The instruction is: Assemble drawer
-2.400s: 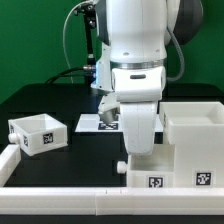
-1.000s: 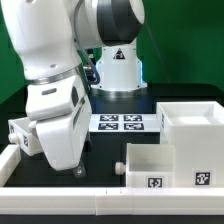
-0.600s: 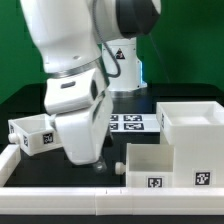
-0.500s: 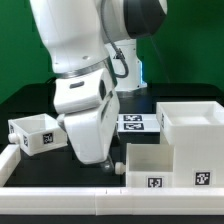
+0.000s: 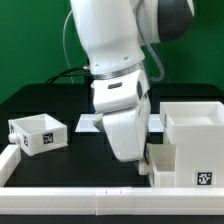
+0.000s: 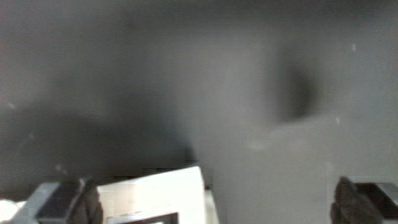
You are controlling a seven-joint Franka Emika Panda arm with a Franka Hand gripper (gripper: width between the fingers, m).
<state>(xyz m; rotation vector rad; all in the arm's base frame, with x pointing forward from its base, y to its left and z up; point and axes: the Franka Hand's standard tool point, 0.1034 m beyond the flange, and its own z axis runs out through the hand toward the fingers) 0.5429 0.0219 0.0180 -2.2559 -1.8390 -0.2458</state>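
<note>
No readable words are showing anywhere, only black-and-white square marker tags. At the exterior view's left, a small open white box (image 5: pixel 37 132) is sitting on the black table (image 5: pixel 85 155) with one such tag facing the camera on its near side, and a low white rail (image 5: pixel 70 198) is running along the table's near edge. Farther back, the marker board (image 5: pixel 90 123) is lying flat, mostly hidden behind the arm. The white Panda arm (image 5: pixel 118 60) is reaching down from above in the middle of the scene, its wrist housing tilting toward the exterior view's right and sitting to the left of the large white drawer body (image 5: pixel 190 140), which is standing at the right (one tag is showing low on its near face). The gripper (image 5: pixel 143 166) is sitting low beside that body; its jaws are hidden in the exterior view, and the blurred wrist view is showing only two dark fingertips (image 6: pixel 54 201) standing well apart, with a white corner lying between them, so the jaws are looking spread.
</note>
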